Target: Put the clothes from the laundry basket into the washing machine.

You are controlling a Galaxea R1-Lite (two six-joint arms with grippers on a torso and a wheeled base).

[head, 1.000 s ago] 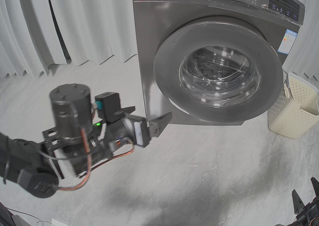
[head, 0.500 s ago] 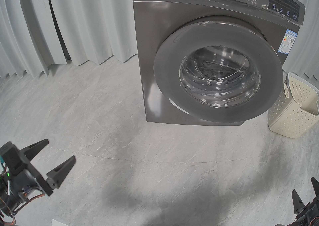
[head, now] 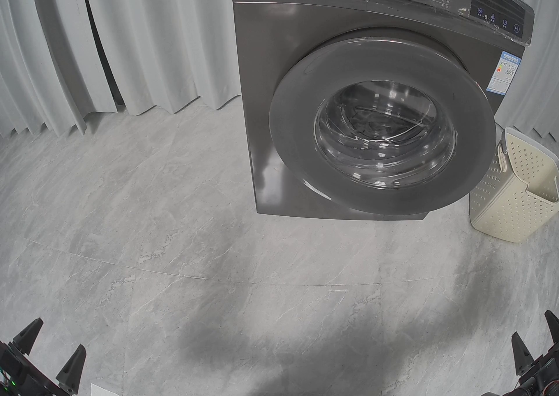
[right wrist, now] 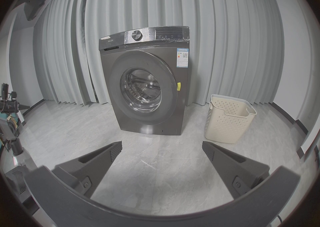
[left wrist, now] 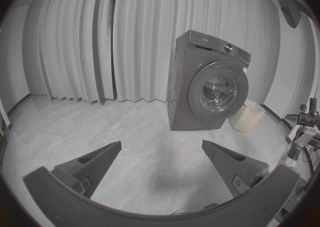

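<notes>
The grey front-loading washing machine (head: 378, 123) stands on the floor with its round glass door shut; the metal drum shows faintly through the glass. The cream perforated laundry basket (head: 518, 193) sits on the floor just to its right, and no clothes rise above its rim. My left gripper (head: 55, 338) is low at the near left, open and empty, far from the machine. My right gripper (head: 533, 327) is low at the near right, open and empty. The machine (left wrist: 206, 84) and basket (left wrist: 246, 116) appear beyond my left gripper (left wrist: 161, 143); machine (right wrist: 146, 80) and basket (right wrist: 230, 119) beyond my right gripper (right wrist: 161, 143).
Pale pleated curtains (head: 145, 30) hang behind and to the left of the machine. A wide stretch of grey marbled floor (head: 262, 275) lies between me and the machine.
My left arm has drawn back from beside the machine's lower left corner to the near left edge of the head view, gripper still open. The right gripper has not moved.
</notes>
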